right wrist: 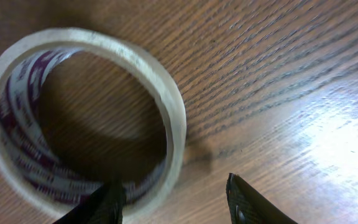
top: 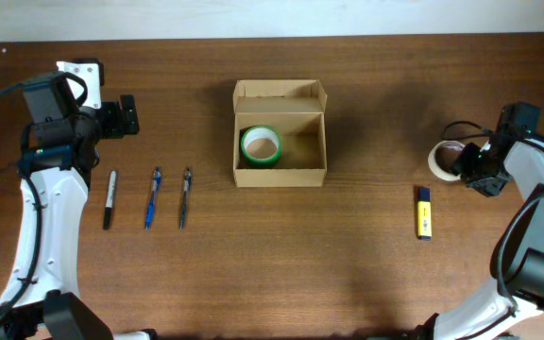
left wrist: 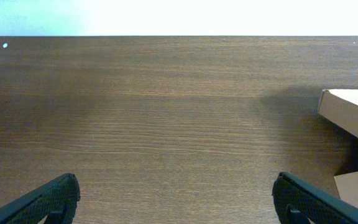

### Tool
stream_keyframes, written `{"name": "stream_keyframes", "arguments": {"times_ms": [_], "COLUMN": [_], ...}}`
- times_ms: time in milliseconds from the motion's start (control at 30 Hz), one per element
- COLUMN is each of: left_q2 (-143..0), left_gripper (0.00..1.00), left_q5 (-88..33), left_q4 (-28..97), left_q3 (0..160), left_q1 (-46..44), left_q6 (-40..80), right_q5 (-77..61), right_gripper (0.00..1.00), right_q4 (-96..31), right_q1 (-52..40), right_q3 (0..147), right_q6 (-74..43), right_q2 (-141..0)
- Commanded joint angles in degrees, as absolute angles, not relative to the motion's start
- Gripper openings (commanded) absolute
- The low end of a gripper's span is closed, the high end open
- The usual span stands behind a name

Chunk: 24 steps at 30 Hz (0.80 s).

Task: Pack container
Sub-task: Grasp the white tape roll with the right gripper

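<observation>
The container [top: 280, 176] is a tan cardboard box at the table's centre, its flap lid [top: 280, 92] open toward the back. A green tape roll [top: 261, 144] lies flat inside it at the left. A clear tape roll [top: 442, 159] with a purple-printed core lies flat on the table at the right. My right gripper [top: 470, 170] is open at that roll [right wrist: 166, 118]. In the right wrist view [right wrist: 173, 183] one finger is inside the ring and one outside, straddling its wall. My left gripper [top: 128, 115] is open and empty at the far left [left wrist: 176, 186], with the box edge [left wrist: 353, 112] off to its right.
A black marker [top: 110, 198], a blue pen [top: 151, 197] and a dark pen [top: 184, 197] lie side by side left of the box. A yellow and blue stick-shaped item [top: 424, 212] lies at the right, in front of the clear roll.
</observation>
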<state>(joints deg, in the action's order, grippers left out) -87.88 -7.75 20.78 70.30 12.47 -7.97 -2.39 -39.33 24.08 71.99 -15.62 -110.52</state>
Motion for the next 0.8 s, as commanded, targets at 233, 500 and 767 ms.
{"name": "stream_keyframes", "arguments": {"times_ms": [233,500,767], "left_q2": [-88.40,-88.40,-88.40], "left_gripper": [0.99,0.99,0.99], "left_q5": [-8.60,-8.60,-8.60], "left_q4": [20.67,20.67,20.67], "left_q3": [71.57,71.57,71.57], "left_q1": [12.91,12.91,12.91], "left_q6": [-8.91,-8.91,-8.91], "right_q5": [-0.82,-3.07,-21.34], "right_gripper": [0.17,0.04,0.04], "right_q4": [-39.22,-44.91,-61.39], "right_q1": [24.14,23.88,17.12], "right_q3": [71.75,75.88,94.83], "right_q6": [-18.15,-15.38,0.08], "right_q2": [-114.02,-112.73,-101.08]}}
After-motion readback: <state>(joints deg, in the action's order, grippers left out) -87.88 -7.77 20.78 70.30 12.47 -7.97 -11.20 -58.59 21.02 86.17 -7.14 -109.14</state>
